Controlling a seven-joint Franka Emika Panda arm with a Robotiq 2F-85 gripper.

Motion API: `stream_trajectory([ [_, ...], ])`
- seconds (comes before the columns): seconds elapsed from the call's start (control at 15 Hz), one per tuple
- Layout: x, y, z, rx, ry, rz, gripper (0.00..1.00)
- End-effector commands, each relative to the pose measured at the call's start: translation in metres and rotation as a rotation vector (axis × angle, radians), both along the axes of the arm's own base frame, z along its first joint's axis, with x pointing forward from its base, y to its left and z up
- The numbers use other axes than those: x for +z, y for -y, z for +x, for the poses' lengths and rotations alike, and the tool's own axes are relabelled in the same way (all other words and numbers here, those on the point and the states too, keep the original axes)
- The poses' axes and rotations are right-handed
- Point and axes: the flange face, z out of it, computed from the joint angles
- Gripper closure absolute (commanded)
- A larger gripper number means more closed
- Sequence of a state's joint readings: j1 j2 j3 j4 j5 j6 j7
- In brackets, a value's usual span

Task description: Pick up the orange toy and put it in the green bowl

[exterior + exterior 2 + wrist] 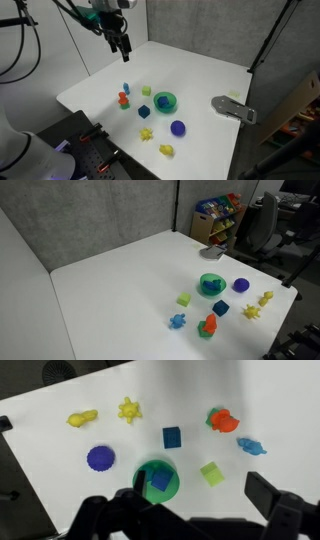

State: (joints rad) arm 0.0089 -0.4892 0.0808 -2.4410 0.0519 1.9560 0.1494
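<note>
The orange toy (pixel 124 99) lies on top of a small green piece on the white table near its edge. It also shows in the other exterior view (pixel 208 326) and in the wrist view (pixel 222 421). The green bowl (pixel 165 101) stands near the middle of the toys and holds a blue thing; it shows in both exterior views (pixel 211 284) and in the wrist view (pixel 156 480). My gripper (pixel 120 42) is open and empty, high above the table and well away from the toy. In the wrist view its fingers (pixel 200 500) frame the bowl and a green cube.
Round the bowl lie a green cube (pixel 211 473), a blue cube (pixel 172 437), a light blue toy (pixel 251 446), a dark blue ball (pixel 100 458), a yellow star-like toy (pixel 129 410) and a yellow lumpy toy (pixel 82 419). A grey tool (pixel 233 108) lies at the table edge.
</note>
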Motion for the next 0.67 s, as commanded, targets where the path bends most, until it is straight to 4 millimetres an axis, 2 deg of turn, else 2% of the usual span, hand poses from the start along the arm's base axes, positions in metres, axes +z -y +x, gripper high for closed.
stream_trajectory([
  [0.0, -0.022, -0.03, 0.03, 0.022, -0.112, 0.024, 0.0],
  [0.2, -0.058, -0.047, 0.039, 0.057, -0.209, 0.021, 0.0],
  [0.6, -0.139, -0.064, 0.045, 0.073, -0.306, 0.018, 0.0],
])
